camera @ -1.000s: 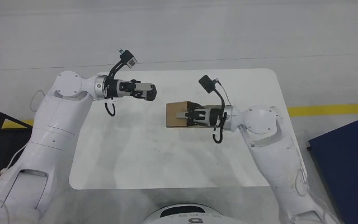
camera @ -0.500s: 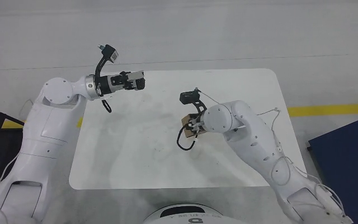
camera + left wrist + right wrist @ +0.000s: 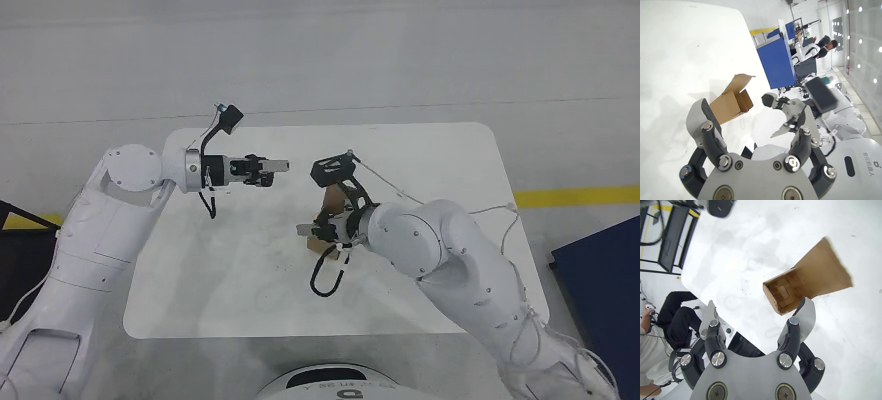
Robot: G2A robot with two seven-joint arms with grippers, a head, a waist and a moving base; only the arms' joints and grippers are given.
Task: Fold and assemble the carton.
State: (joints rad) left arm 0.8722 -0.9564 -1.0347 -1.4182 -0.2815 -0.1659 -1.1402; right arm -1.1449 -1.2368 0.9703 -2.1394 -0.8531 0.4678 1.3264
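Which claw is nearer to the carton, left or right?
Right. The right claw sits at the open end of the carton; the left claw hangs well apart from it.

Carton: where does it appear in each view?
Top view: the carton sits mid-table, partly under the right arm.
Left wrist view: the carton lies just beyond one finger of the left gripper.
Right wrist view: the carton, mouth open, lies beside the right gripper.
Shared landmark: the white table.
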